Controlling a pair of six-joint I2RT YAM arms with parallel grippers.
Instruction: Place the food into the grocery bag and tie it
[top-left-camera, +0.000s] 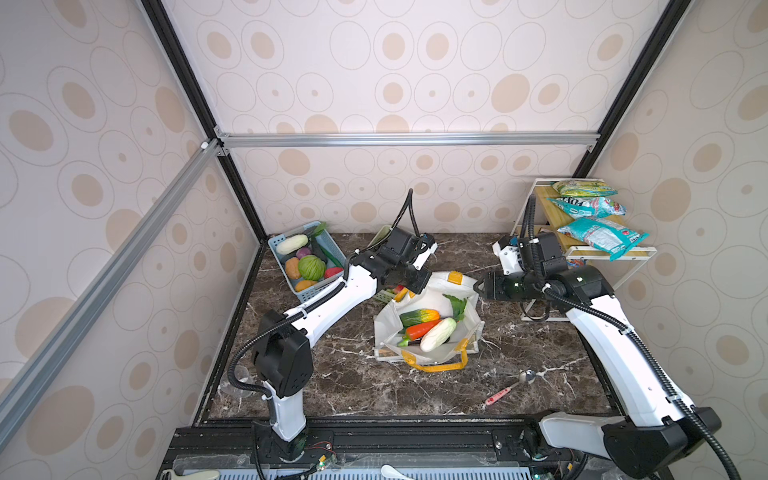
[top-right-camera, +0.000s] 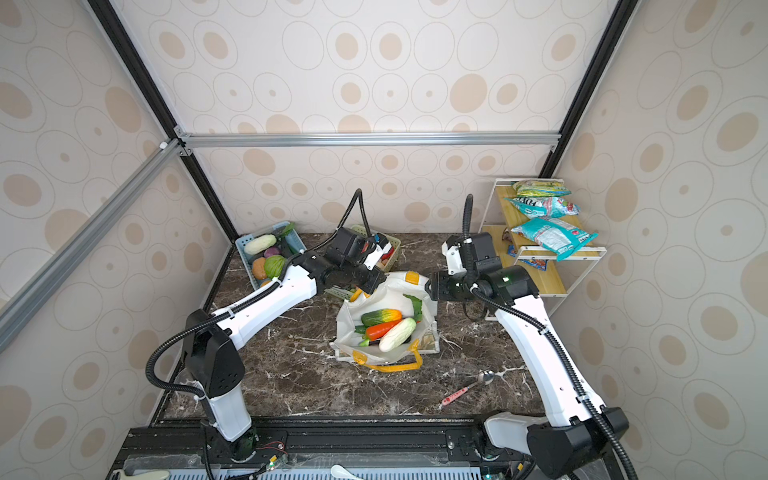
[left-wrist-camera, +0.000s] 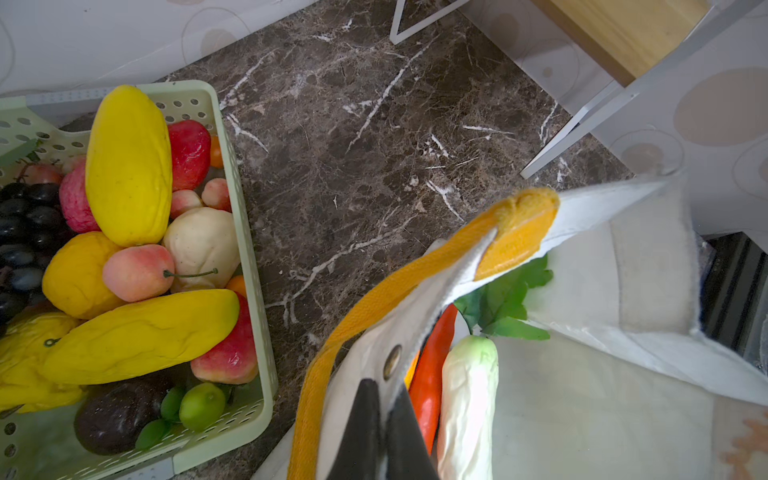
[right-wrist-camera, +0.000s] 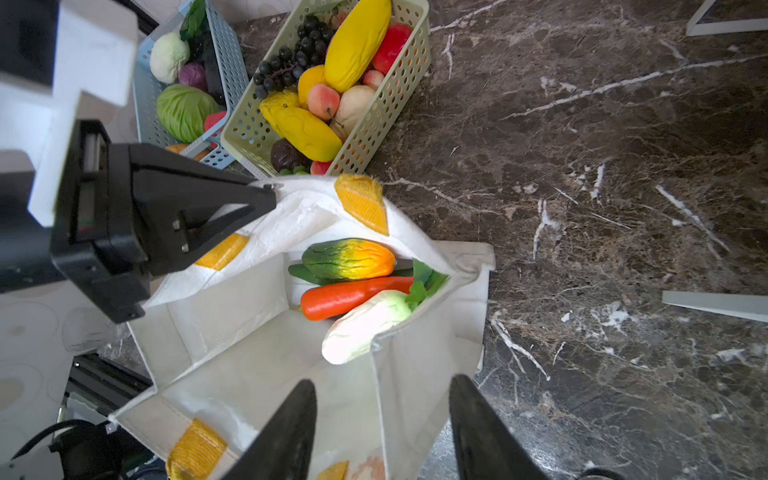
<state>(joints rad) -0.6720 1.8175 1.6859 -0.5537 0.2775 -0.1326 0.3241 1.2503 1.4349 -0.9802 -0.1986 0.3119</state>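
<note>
The left tool (left-wrist-camera: 384, 395) is clenched on the rim of the grocery bag (left-wrist-camera: 582, 395). Its two black fingers (left-wrist-camera: 357, 432) pinch the white fabric just beside a metal snap, with one strap handle (left-wrist-camera: 374, 299) running past them. From the right wrist, the same tool (right-wrist-camera: 266, 199) bites the rim at the side of the bag nearest the baskets. The right tool (right-wrist-camera: 384, 384) is released, and its jaws stand apart with a folded corner of the bag wall between them. Whether they touch the fabric cannot be told.

In both top views the two tools (top-left-camera: 419, 282) (top-left-camera: 480, 286) meet the bag (top-left-camera: 428, 296) from either side at its far rim. The bag stands open at the middle of the bench (top-left-camera: 353, 386). Inside it lie an orange-green gourd (right-wrist-camera: 349, 259), an orange carrot (right-wrist-camera: 353, 295) and a white vegetable (right-wrist-camera: 361, 328) with green leaves, all touching. The second handle (top-left-camera: 440, 368) droops onto the bench at the near side.

Just beyond the bag sits a green basket (right-wrist-camera: 386, 108) full of fruit, and beside it a blue basket (top-left-camera: 272, 249) holds vegetables. Three snack packets (top-left-camera: 600, 236) lie on a rack (top-left-camera: 542, 197) at the right, well apart from the bag. A spoon (top-left-camera: 511, 388) lies on the bench nearer the front.
</note>
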